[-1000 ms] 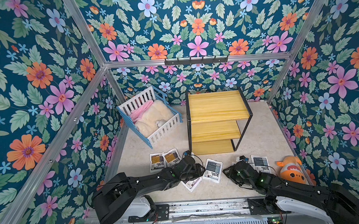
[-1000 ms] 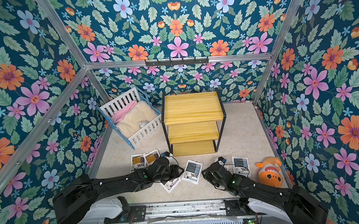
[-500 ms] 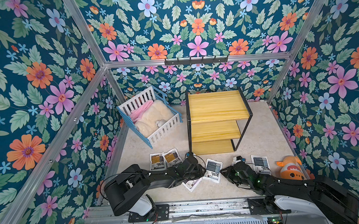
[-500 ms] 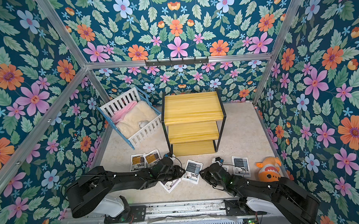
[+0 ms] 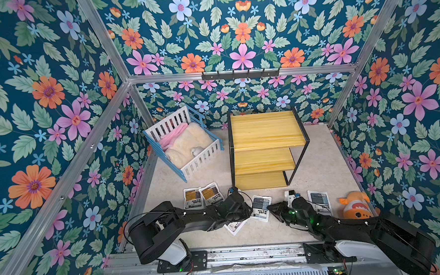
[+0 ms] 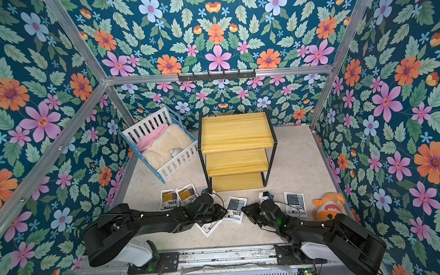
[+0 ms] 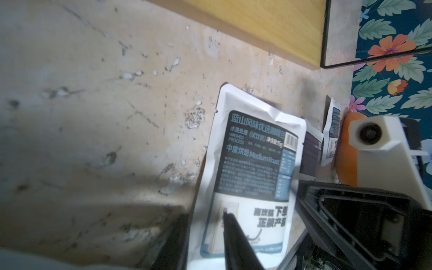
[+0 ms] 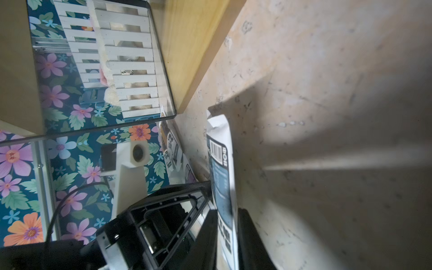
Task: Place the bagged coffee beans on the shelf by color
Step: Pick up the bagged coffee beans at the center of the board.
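**Both arms on one pouch.** My two black arms lie low over the speckled beige tabletop and meet at a blue-grey pouch. It is a flat, crinkled white sachet with rounded corners, a dark printed panel, a barcode and bold black characters below. It lies just in front of the shelf, a three-step stack of ribbed yellow boards in a thin black metal frame.

My right gripper has the pouch edge-on between its two black fingers. Each finger faces one side of the film, and the jaws are still closing on the pouch. My left gripper comes at it from the other side. One slim finger lies across the white lower part of the face, and the other sits just outside the long edge. These jaws are narrowed, but I cannot tell whether they pinch the film.

Two yellow-brown pouches lie side by side, touching, to the left of the shelf's lowest step. A purple-labelled pouch lies just to the right of the blue-grey one. A further pouch, its tint hard to read, pokes out from under my left arm. A second blue-grey pouch lies flat beside my right wrist, near an orange plush toy. The white-and-blue slatted crib, lined with fleecy cream bedding, stands at the rear left.
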